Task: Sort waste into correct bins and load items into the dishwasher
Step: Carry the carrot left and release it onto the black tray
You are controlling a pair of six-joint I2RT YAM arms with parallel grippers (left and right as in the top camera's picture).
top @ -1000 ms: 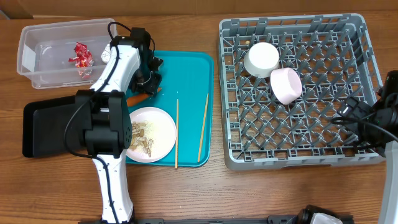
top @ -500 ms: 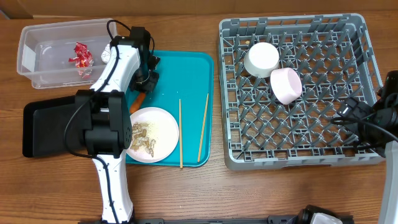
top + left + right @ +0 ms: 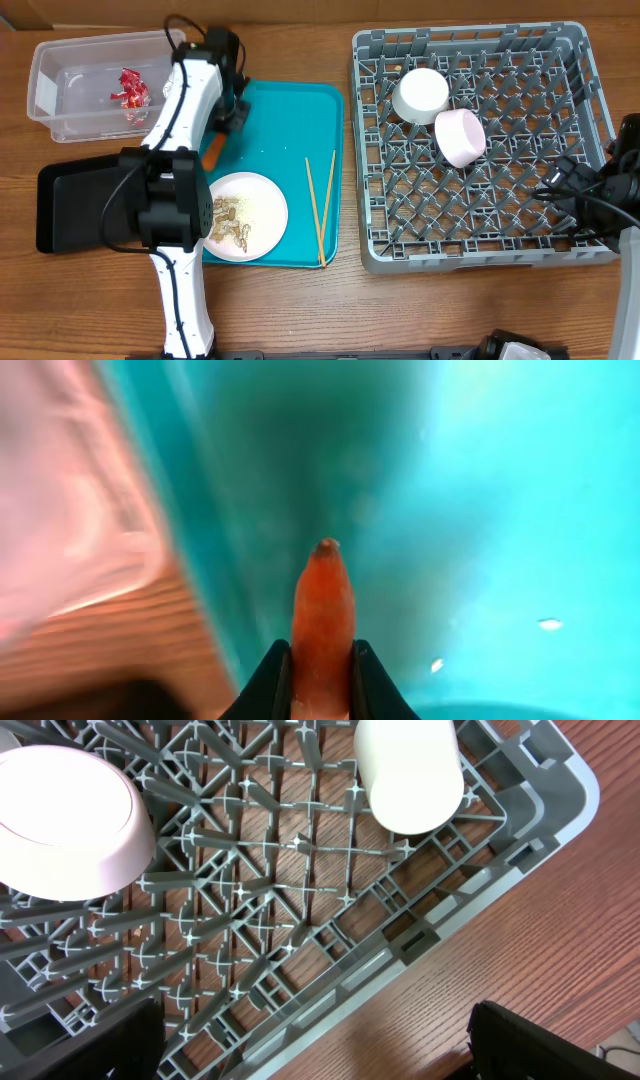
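While my left gripper (image 3: 320, 665) pinched the carrot (image 3: 323, 610) (right gripper (image 3: 315, 1055) gaping, empty), I reckoned it next needed carrying to the left-edge black tray (image 3: 65, 205).

The wooden table (image 3: 300, 310) carries four things directly. A clear tub (image 3: 45, 100) sits at the far left, with a black tray (image 3: 70, 200) just in front of it. A teal tray (image 3: 290, 120) lies in the middle, and just beside it, on the right, stands a grey dish rack (image 3: 470, 258).
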